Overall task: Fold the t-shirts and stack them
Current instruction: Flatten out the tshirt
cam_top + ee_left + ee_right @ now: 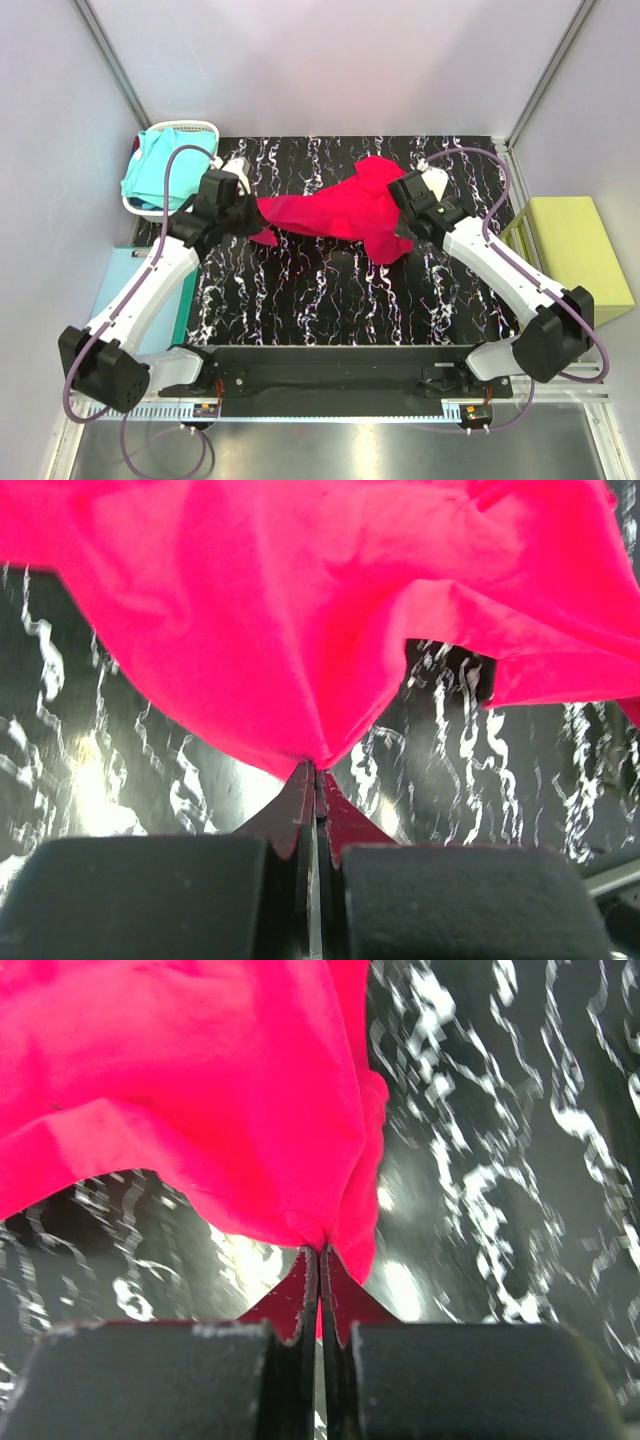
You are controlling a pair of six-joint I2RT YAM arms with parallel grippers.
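The crimson t-shirt (335, 210) lies stretched across the far half of the black marbled tabletop (330, 300). Its long axis runs left to right, with the narrow end toward the left tool (256, 213) and the fuller, bunched end toward the right tool (402, 216). Each tool is pressed together on one end of the cloth.

The overhead view shows that whole span, and also the turquoise t-shirt (158, 170) heaped in a white basket (192, 127) at the far left corner. It does not show the fingertips clearly. The wrist views do: the left tool (316, 776) pinches a gathered point of red fabric, and the right tool (322, 1256) nips a folded edge, with cloth fanning away from both above the tabletop.
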